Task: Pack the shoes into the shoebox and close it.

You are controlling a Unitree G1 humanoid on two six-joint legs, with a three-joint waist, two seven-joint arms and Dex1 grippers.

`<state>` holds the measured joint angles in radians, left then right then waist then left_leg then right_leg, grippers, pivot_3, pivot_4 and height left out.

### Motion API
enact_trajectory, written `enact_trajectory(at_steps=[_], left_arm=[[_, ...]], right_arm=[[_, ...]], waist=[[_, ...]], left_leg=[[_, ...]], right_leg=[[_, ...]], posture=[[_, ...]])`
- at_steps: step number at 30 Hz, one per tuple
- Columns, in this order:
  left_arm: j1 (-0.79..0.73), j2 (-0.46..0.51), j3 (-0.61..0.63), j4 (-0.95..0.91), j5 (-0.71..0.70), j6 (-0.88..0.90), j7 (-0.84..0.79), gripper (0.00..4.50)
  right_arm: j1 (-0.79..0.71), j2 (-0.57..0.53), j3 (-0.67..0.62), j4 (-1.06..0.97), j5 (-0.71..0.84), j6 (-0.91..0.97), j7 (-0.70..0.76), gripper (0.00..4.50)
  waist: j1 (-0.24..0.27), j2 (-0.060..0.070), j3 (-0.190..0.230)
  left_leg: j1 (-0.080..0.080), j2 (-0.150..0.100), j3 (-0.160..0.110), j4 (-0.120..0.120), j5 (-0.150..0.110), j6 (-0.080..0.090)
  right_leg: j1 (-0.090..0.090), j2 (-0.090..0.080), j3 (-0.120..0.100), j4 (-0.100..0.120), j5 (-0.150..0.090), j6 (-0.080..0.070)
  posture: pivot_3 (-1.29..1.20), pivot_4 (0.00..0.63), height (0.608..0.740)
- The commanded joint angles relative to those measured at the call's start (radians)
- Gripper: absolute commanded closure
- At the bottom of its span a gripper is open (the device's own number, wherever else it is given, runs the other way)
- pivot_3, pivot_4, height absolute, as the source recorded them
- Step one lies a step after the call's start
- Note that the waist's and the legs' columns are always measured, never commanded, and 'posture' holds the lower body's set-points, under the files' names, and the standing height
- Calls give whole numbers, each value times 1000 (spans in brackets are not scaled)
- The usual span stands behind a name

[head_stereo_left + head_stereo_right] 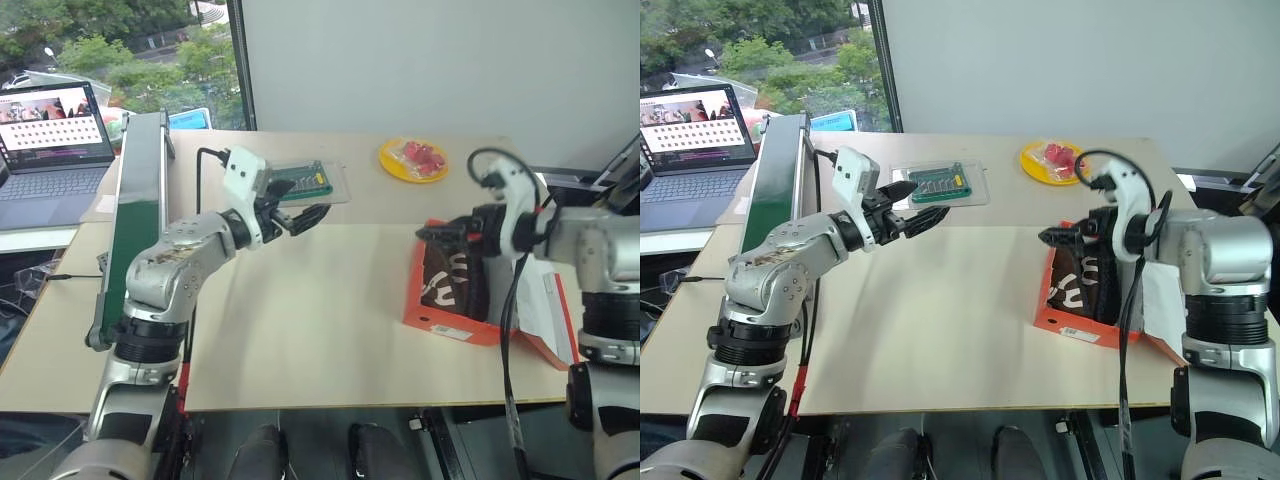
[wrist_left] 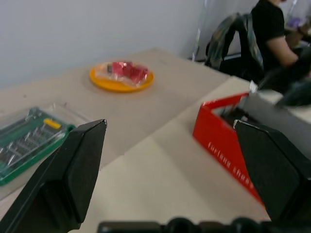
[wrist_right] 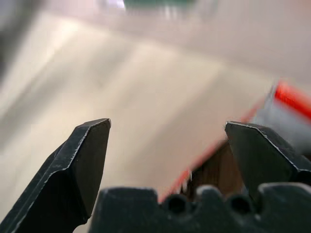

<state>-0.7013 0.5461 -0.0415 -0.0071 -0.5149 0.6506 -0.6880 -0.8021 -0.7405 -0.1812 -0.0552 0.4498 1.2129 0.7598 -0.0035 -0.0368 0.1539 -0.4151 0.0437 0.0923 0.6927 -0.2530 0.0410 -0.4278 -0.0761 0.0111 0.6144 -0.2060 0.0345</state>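
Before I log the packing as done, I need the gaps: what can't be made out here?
- Shoes in the shoebox: the right gripper and its arm cover part of them in the eye views, so their count is unclear.
- Lid: partly behind the right arm.
- Print on the box side: blurred in the left wrist view.

The 2 head eyes look down over the table; each wrist camera peers closely between its own fingers.
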Motion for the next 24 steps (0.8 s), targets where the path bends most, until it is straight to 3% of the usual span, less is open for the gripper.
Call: enact_trajectory(at_steps=[1, 4, 9, 16, 19, 24], left_arm=[[-26, 93, 21, 15, -53, -17, -243, 0], [-12, 163, 6, 4, -80, 9, -393, 0], [-11, 198, -43, -18, -69, 19, -512, 0], [-65, 153, -166, 28, 12, -50, -623, 0], [-111, 124, -214, 132, 90, -135, -661, 0], [-141, 98, -225, 200, 147, -201, -687, 0]], right_arm=[[13, -14, -115, -108, 21, -101, -39, 16], [136, -67, -126, -205, -9, -169, -36, 16], [252, -122, -221, -295, 86, -62, -23, 16], [463, -182, -536, -448, 221, 247, -25, 16], [613, -88, -671, -544, 211, 367, -72, 667], [831, 68, -714, -627, 201, 331, -106, 2331]], waist=[[0, 0, 0], [11, 0, 0], [18, 1, 1], [19, 1, 1], [20, 1, 0], [12, 3, 0]], left_leg=[[0, 0, 0, 0, 0, 0], [-3, 0, 2, 0, 0, 0], [-8, -1, 3, 3, -1, 2], [-7, 0, 1, 3, -1, 2], [-7, 0, 0, 3, -1, 2], [-6, -1, -3, 3, -1, 3]], right_leg=[[0, 0, 0, 0, 0, 0], [-2, -1, -1, -1, 0, 1], [-3, -2, -2, -1, 0, 1], [-3, -1, -2, -1, -1, 1], [-3, -1, -1, -1, -1, 1], [-2, -1, 1, 0, -1, 1]], posture=[[0, 150, 740], [0, 150, 740], [0, 150, 740], [0, 150, 740], [0, 150, 740], [0, 150, 740]])
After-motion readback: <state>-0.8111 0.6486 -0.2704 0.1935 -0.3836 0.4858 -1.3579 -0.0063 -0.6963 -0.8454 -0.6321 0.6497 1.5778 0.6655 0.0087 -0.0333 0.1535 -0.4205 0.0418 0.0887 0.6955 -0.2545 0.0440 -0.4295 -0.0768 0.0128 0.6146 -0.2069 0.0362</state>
